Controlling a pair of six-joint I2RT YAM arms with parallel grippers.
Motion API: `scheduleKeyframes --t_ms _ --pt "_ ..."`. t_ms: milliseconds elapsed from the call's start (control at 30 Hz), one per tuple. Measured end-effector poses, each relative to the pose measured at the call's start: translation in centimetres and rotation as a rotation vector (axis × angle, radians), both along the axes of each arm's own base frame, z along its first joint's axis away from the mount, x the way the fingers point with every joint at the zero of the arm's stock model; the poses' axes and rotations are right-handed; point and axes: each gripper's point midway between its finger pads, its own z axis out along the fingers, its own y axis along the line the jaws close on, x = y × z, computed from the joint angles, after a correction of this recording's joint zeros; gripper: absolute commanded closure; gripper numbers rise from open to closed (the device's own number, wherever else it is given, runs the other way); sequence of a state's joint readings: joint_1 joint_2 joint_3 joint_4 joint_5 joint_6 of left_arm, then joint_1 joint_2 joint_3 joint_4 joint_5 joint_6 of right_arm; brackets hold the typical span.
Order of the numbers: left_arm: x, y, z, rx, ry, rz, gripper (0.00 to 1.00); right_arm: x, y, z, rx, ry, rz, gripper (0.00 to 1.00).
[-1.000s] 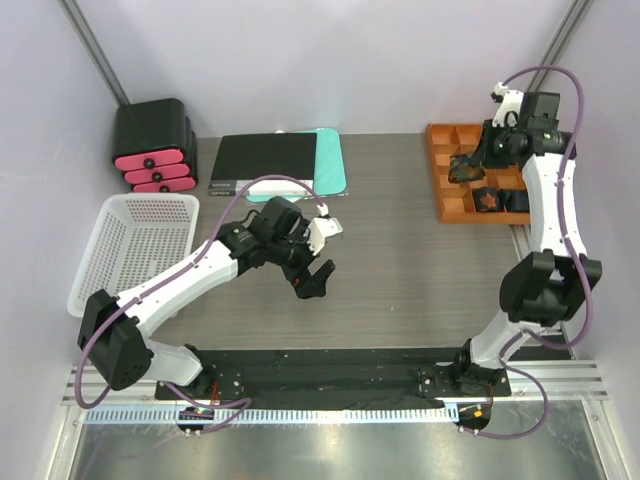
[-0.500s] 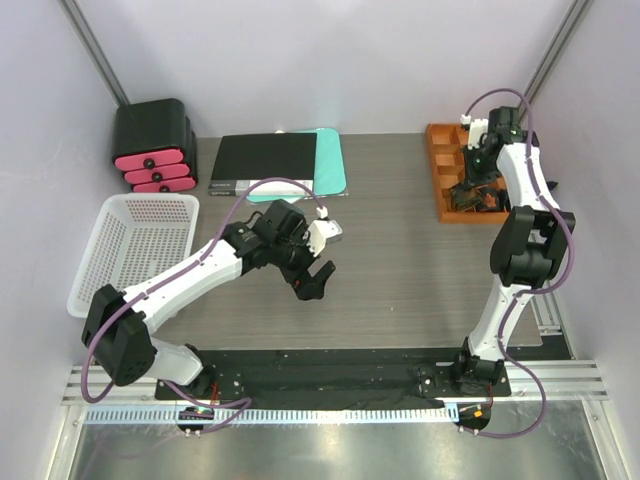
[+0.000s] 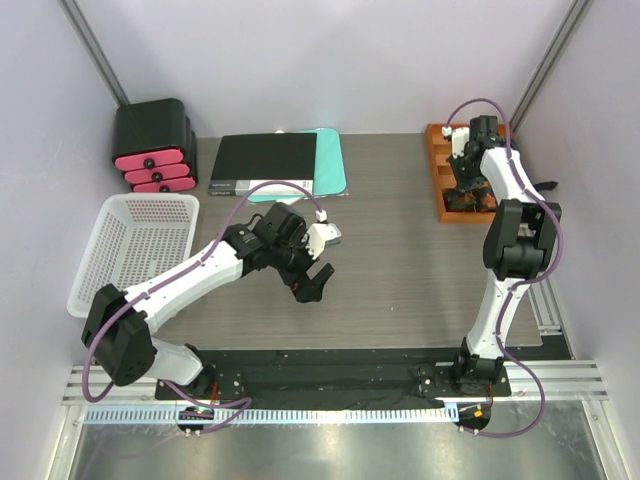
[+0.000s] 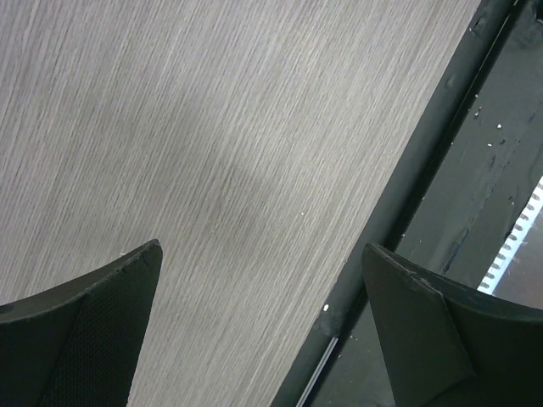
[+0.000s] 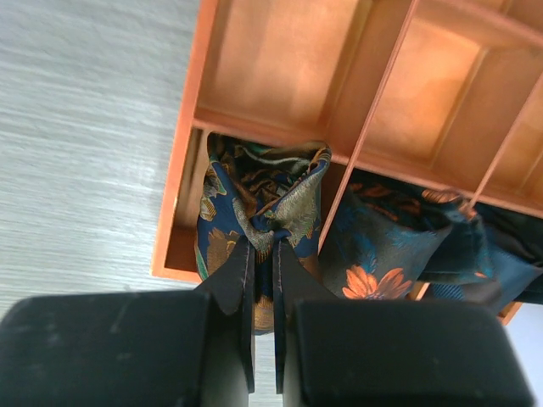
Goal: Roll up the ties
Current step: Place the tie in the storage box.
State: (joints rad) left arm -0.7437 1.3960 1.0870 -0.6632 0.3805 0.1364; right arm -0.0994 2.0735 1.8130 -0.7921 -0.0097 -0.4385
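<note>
My right gripper (image 5: pixel 263 250) is shut on a bundled dark blue tie (image 5: pixel 271 199) with orange-gold patterning. That tie is at the corner compartment of the orange wooden divider tray (image 5: pixel 271 68), and its fabric overlaps the tray's wall. A second tie (image 5: pixel 382 254) with an orange flower fills the neighbouring compartment. In the top view the right gripper (image 3: pixel 468 187) is over the tray's (image 3: pixel 436 160) near left corner. My left gripper (image 3: pixel 310 283) hangs open over the bare table with nothing between its fingers (image 4: pixel 102 322).
A white basket (image 3: pixel 130 245) stands at the left edge. Black drawers with pink fronts (image 3: pixel 152 145) sit at the back left, with a black book (image 3: pixel 265 163) and a teal one (image 3: pixel 330 160) beside them. A black strip (image 3: pixel 330 365) borders the near edge.
The right arm has come down toward the tray's near left corner, staying shut. The left arm has not moved.
</note>
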Motion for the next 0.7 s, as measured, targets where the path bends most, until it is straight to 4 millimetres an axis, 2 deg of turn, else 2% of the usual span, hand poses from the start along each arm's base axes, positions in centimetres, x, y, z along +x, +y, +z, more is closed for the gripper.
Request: scheduleKeyframes --t_ms 233,300,400,467,500,533,700 --pt "-0.2 0.2 -0.4 0.01 0.007 0.002 0.0 -0.5 -0.2 -0.7 -0.016 0.025 0.004 0.99" --pt "-0.2 0.3 -0.5 0.011 0.009 0.003 0.0 -0.4 -0.2 -0.8 -0.015 0.026 0.002 0.95" --pt "-0.1 0.3 -0.5 0.015 0.009 0.011 0.0 0.1 -0.2 -1.0 -0.008 0.03 -0.012 0.79" --pt "0.0 0.5 -0.5 0.015 0.012 0.025 0.0 0.4 -0.2 -1.1 0.001 0.034 -0.027 0.58" --pt "0.1 0.6 -0.5 0.012 0.017 0.036 0.0 0.4 -0.2 -1.0 0.005 0.034 -0.033 0.55" --pt "0.2 0.7 -0.4 0.011 0.019 0.045 0.0 0.4 -0.1 -1.0 0.01 0.035 -0.042 0.48" --pt "1.2 1.7 -0.2 -0.006 0.048 0.112 0.0 0.5 0.3 0.6 0.044 0.033 -0.057 0.35"
